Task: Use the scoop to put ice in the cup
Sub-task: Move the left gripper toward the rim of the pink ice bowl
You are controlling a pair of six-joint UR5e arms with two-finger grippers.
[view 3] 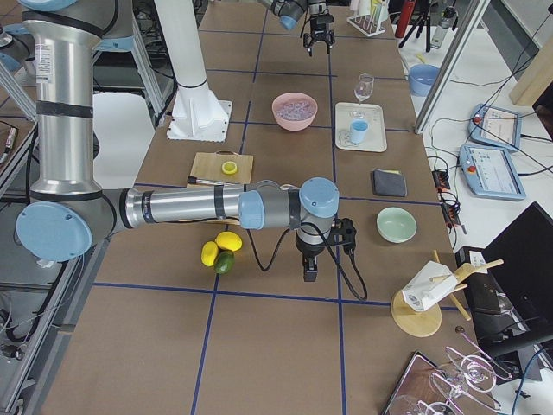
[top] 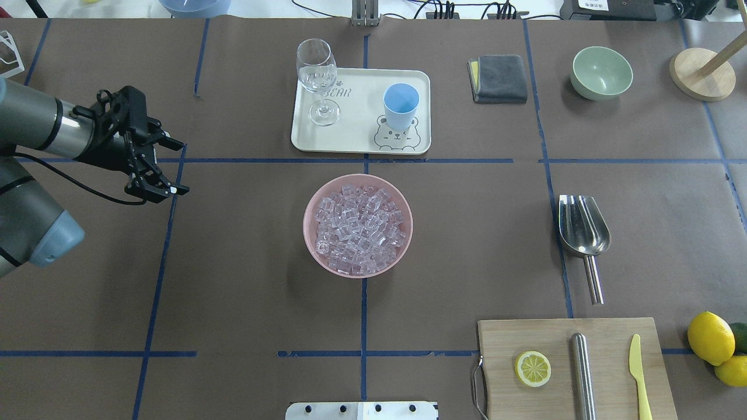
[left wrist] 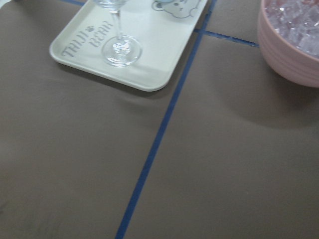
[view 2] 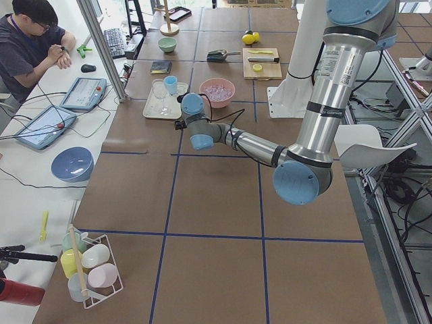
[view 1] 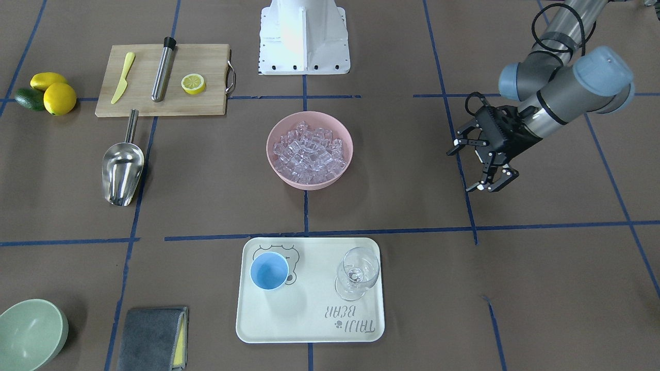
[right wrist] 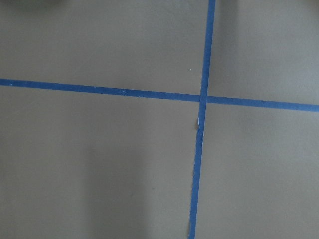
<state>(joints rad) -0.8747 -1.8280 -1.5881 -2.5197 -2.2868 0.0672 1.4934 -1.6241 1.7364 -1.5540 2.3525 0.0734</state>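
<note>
As I judged it, nothing of the job was done and the step in hand was fetching the scoop. Just beyond the board [top: 502, 341] at the near edge, toward the right, the scoop [top: 583, 227] lay flat on the table, trough away from me and rod handle toward me, with nothing touching it. My right pincer [view 3: 309, 275] hung by the right edge, past the lemons [view 3: 218, 249]. Only the side view caught it, so I cannot tell whether it was spread or closed. In the middle of the table the ice [top: 359, 230] filled the pink bowl [top: 305, 224]. My left pincer [top: 184, 167] hovered toward the left edge with its fingers spread wide, holding nothing. At the far edge the cup [top: 401, 105] stood upright and empty on the tray [top: 356, 128]. The next move, I reckoned, called for the right pincer to cross to the handle and close squarely across that thin rod.
</note>
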